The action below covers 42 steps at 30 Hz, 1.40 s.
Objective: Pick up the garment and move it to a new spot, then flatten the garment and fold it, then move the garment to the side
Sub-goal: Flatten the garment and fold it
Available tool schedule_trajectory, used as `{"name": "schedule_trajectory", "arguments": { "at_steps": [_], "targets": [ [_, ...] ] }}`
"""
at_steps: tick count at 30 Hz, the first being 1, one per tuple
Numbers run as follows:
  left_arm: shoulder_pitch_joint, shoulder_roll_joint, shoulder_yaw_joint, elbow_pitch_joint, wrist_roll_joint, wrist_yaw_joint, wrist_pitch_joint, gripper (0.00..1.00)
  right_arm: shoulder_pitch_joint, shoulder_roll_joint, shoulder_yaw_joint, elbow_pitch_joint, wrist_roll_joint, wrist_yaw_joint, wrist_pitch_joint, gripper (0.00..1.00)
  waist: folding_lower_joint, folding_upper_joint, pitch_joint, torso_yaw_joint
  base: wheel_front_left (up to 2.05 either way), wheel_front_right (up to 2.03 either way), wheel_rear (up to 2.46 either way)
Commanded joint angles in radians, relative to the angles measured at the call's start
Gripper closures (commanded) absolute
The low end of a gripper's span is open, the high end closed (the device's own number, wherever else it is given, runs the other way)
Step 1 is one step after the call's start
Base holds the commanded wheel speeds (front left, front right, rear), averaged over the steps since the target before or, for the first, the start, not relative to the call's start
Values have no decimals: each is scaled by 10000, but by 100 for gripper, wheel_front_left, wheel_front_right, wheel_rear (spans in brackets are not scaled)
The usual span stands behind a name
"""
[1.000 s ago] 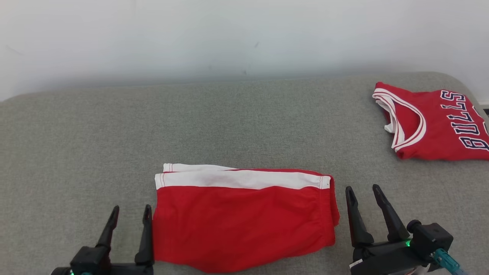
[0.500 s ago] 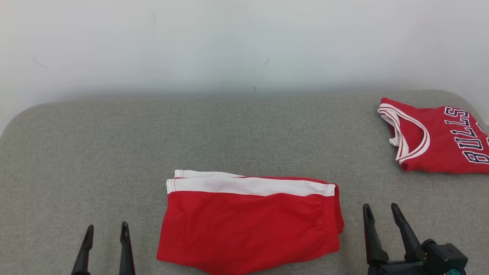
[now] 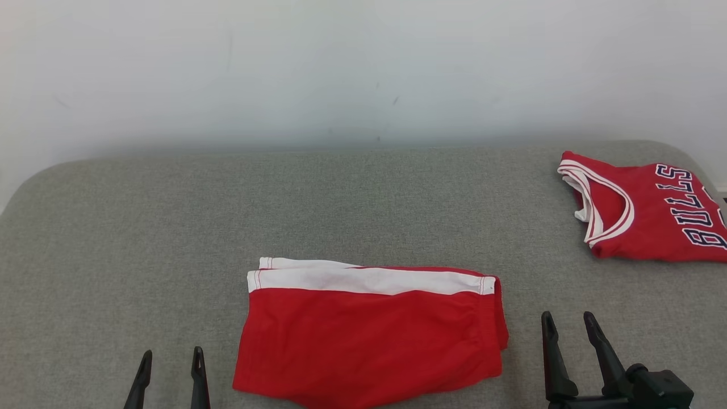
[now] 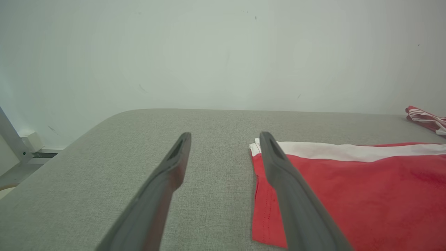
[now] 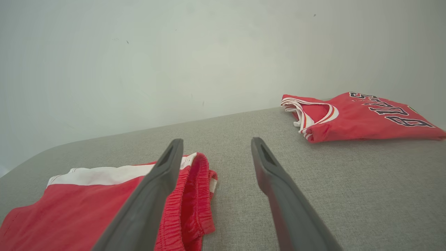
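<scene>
Shorts (image 3: pixel 369 341): one. Jersey (image 3: pixel 653 227): one. Pincers: two, left pincer (image 3: pixel 172 352), right pincer (image 3: pixel 567 314).

Red cloth shorts with white band (image 3: pixel 369 335) lying matt and soft, grey fabric-covered tabletop (image 3: pixel 284 199) showing coarse matt weave

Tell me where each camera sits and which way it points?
Head view: on the robot's head, looking forward and down at the grey pad, folded red shorts in the middle, red jersey far right; left fingers lower left, right fingers lower right.
Left wrist view: on the left wrist, looking along its open fingers toward the wall, past the shorts' left edge.
Right wrist view: on the right wrist, along its open fingers, shorts left, jersey right.
Shared: all three show shorts and jersey.
</scene>
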Motion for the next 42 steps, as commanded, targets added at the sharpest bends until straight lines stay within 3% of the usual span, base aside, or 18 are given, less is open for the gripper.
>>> {"name": "schedule_trajectory", "arguments": {
  "at_steps": [1, 31, 42],
  "targets": [
    [209, -68, 48, 25, 111, -41, -27, 0, 174, 38, -26, -37, -113, -19, 1, 0, 0, 1, -1, -16, 0, 0, 0],
    [116, -128, 199, -509, 211, 88, -27, 0, 52, 72, 35, 169, -59, -19, 1, 0, 0, 1, 80, 18, 0, 0, 0],
    [197, -126, 112, -504, 46, 303, -27, 0, -1247, 51, 885, 1891, -394, -19, 1, 0, 0, 1, 122, 70, 0, 0, 0]
  ]
}}
